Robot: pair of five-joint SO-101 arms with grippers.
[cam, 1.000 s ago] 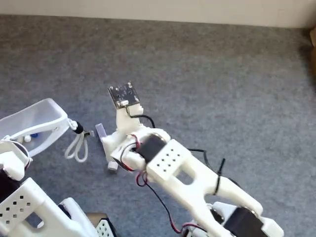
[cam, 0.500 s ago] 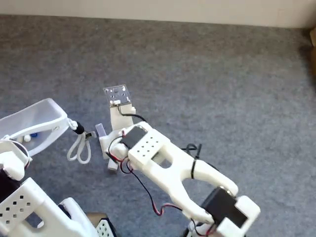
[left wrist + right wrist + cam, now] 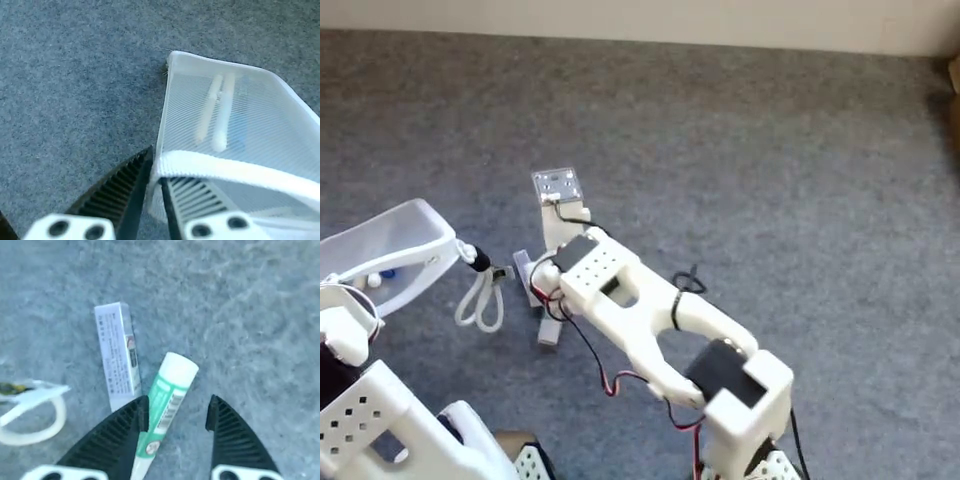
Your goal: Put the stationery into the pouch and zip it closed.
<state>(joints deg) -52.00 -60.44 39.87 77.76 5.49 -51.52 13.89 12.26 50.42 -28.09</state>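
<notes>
A white mesh pouch (image 3: pixel 392 248) lies at the table's left, mouth open, with pale pens (image 3: pixel 216 112) showing through its mesh. My left gripper (image 3: pixel 155 167) is shut on the pouch's rim (image 3: pixel 225 170). A green-and-white glue tube (image 3: pixel 169 390) and a small lavender box (image 3: pixel 117 357) lie side by side on the grey carpet, right of the pouch. My right gripper (image 3: pixel 177 407) hangs open just above them, the tube's lower part between its fingers, not touched. In the high view the right arm (image 3: pixel 620 295) covers most of both items; the box's end (image 3: pixel 524 266) peeks out.
A white cord loop (image 3: pixel 480 300) from the pouch's zipper end lies between pouch and box, also as the loop (image 3: pixel 30 415) beside the right gripper. Open grey carpet (image 3: pixel 770 170) spreads to the far and right sides.
The right arm has folded and swung left, bringing its wrist down over the tube and box. The pouch and left arm have stayed put.
</notes>
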